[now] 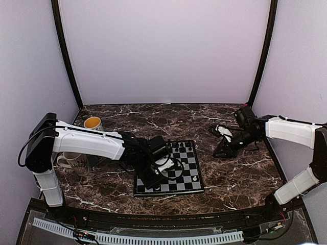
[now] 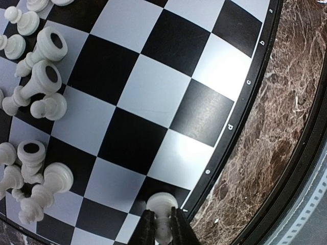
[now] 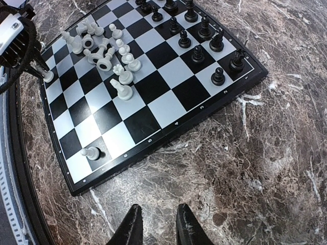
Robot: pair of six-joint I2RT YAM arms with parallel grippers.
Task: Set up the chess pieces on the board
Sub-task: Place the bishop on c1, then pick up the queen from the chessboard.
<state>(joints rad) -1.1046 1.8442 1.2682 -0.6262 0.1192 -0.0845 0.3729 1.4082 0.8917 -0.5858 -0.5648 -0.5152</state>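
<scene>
left wrist / left pincer (image 2: 163, 218): almost fully closed, fingers pressed on both sides of a white pawn (image 2: 162, 203)
left wrist / white pawn: held upright over a dark square at the board's edge, just inside the lettered rim; contact with the square could not be told
left wrist / board (image 2: 153, 97): laid flat on the marble worktop (image 2: 265, 153); middle squares were seen bare
left wrist / white pieces (image 2: 47, 75): heaped at the left side of the board, most toppled, several touching
right wrist / right pincer (image 3: 158, 212): fingers parted by a narrow gap, nothing held; hung over the worktop near the board's rim
right wrist / black pieces (image 3: 204, 31): stood upright in two rough rows along the board's far right edge
right wrist / lone pawn (image 3: 92, 152): white, upright, set close to the rim near a corner, well apart from the heap
top external / left arm (image 1: 87, 140): stretched over the left part of the board
top external / right arm (image 1: 288, 130): positioned right of the board, apart from it
top external / yellow-lined mug (image 1: 92, 123): stood on the worktop, left of the board
top external / white mug (image 1: 74, 162): stood near the left arm, partly hidden by it
</scene>
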